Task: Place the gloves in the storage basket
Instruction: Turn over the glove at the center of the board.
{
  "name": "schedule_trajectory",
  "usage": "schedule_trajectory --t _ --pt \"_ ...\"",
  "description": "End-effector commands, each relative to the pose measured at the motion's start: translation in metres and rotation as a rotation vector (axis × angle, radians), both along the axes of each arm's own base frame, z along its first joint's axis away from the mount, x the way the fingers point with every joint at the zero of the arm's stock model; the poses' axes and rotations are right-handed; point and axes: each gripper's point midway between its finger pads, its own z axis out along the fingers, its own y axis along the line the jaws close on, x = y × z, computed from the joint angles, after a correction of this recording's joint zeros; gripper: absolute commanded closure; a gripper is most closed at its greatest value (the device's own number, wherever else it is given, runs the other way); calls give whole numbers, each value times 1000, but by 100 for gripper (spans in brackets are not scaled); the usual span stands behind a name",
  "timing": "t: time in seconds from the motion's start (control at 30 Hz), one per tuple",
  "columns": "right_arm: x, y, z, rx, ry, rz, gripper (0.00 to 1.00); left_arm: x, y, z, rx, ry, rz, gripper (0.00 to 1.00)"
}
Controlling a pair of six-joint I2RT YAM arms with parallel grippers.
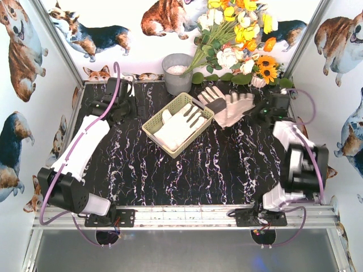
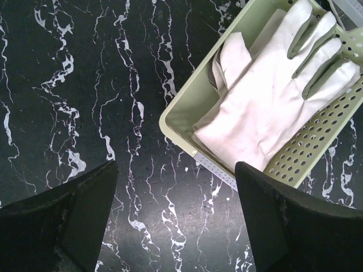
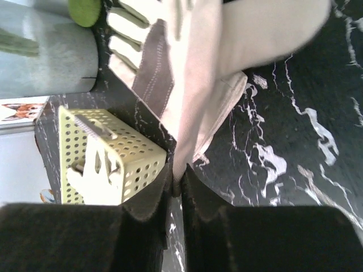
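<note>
Marble table (image 1: 170, 175), corgi walls (image 1: 22, 56) — right end effector (image 3: 176, 175) pinches glove (image 3: 193, 85); left end effector (image 2: 176, 170) spread.

You're looking at corgi-print walls (image 1: 22, 56) boxing in a black marble table (image 1: 187, 175); flowers (image 1: 238, 34) and grey bucket (image 1: 177, 73) sitting at back.

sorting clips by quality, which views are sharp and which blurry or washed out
Top external: sharp except for the motion-blurred right arm, evenly lit. Left wrist: glove in storage basket crisp, own fingers dark, soft-edged. Right wrist: pinched glove near the lens, blurred, washed out at top.
</note>
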Motion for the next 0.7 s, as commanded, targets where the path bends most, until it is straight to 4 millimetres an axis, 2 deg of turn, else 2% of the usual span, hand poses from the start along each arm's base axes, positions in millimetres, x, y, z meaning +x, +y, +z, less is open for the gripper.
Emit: schedule_trajectory --t 0.0,0.2,0.33,0.43,0.5,0.57,0.67 --pt "-38 -12 45 -159 -46 44 95 -5 2 8 -32 -25 7 22" --pt "-97 -38 86 -435 -50 53 95 -12 -1 9 -67 -31 2 22" --pt "-121 -50 100 -609 -30 130 95 -17 -7 9 -107 -34 -1 22" --pt "-134 -41 88 -654 26 259 95 -22 -9 8 -130 -36 0 21" --pt "-140 -27 67 -678 98 368 95 -27 -9 7 -137 -30 2 21" --pt "-148 -7 51 -703 132 465 95 -32 -9 6 -139 -23 0 21" --pt "-158 32 29 -661 130 603 95 -40 -7 5 -135 -15 1 20"
